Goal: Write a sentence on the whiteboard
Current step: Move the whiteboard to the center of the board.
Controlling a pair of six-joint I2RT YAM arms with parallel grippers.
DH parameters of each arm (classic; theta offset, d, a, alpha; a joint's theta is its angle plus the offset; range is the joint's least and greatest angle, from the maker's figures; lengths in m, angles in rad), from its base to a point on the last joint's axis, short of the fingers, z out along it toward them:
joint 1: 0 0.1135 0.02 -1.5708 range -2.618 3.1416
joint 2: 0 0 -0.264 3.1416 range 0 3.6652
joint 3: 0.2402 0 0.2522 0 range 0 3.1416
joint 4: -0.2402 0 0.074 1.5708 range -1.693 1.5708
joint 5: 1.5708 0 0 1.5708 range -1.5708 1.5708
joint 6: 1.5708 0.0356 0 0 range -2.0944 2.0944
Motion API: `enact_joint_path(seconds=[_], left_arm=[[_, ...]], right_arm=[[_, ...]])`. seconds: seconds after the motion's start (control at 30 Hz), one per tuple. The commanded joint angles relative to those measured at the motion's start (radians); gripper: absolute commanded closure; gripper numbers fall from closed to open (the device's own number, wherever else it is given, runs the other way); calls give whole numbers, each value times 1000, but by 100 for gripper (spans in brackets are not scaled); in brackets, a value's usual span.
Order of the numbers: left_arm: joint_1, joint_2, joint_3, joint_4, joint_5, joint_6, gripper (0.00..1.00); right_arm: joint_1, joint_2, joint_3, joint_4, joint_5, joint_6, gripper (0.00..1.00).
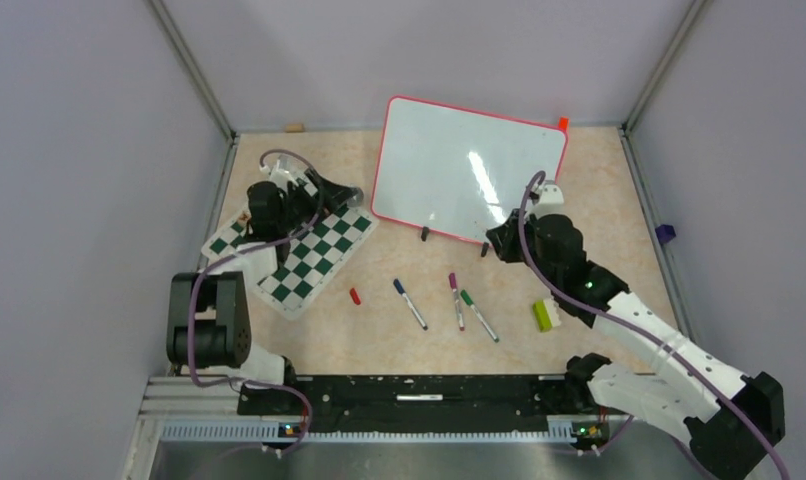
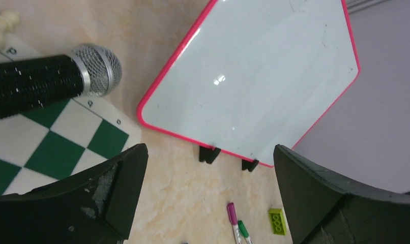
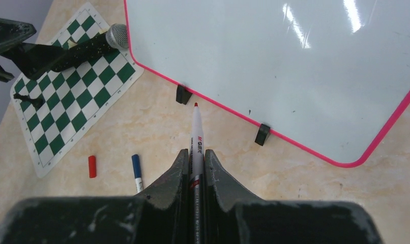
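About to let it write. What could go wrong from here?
The uncapped red-tipped white marker sticks far out of the right gripper, so pressing might tilt it. The glossy white, red-framed whiteboard stands unheld on small black feet, the open left gripper away by the green checkered mat; strokes could shove it.
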Motion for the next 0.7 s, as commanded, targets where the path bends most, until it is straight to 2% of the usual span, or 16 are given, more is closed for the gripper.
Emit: enact_joint_path(seconds=[0.0,0.13,0.33,0.67], left_arm=[[8,134,156,30,22,53,1],[8,286,263,138,124,20,1],[8,495,420,240,227,-3,3],[-13,677,555,287,302,0,6]], right_arm=[[-25,-50,-12,51,-18,-55,100],[-28,-69,-4,58,-94,-94,100],[-28,-92,-14,64,-101,-96,100],[-28,-102,-44,75,-101,-95,100]])
